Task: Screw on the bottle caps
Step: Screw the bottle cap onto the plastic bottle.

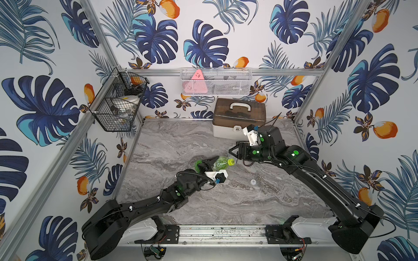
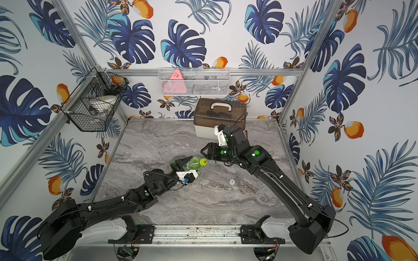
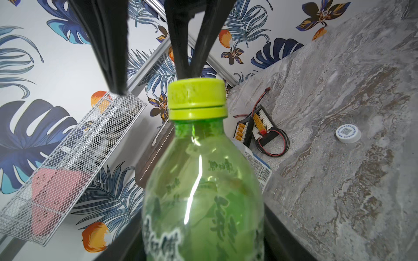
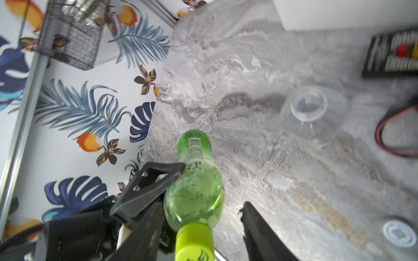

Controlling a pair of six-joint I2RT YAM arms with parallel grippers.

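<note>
On the green bottle, pale outlined Chinese characters down the side, too warped by the plastic to read; near its base, a striped barcode-like patch in the right wrist view. On top of the yellow-green cap, a dark mark, cut off by the bottom edge of the right wrist view. On the white cap, a blue square code inside a ring of tiny print, not legible. On the clear bottle, a pale label with a barcode, mostly hidden behind the green one.

In the left hand, partly closed and clamped round its body, the green bottle, slanted over the bench at the centre of both top views, neck with the yellow-green cap on it toward the right of frame. Jaws of the right hand spread, one finger on either side of that cap and clear of it, gripping nothing. Clear bottle uncapped, on the bench just beside the green bottle's cap end. White cap alone on the bench, lower right of centre, well apart from both bottles.

Grey veined marble-look bench; papered walls of blue leaves and orange fruit, aluminium rails. On the back wall a white mesh basket; upper left a black wire basket; at the back of the bench a brown-lidded box with a white handle.
</note>
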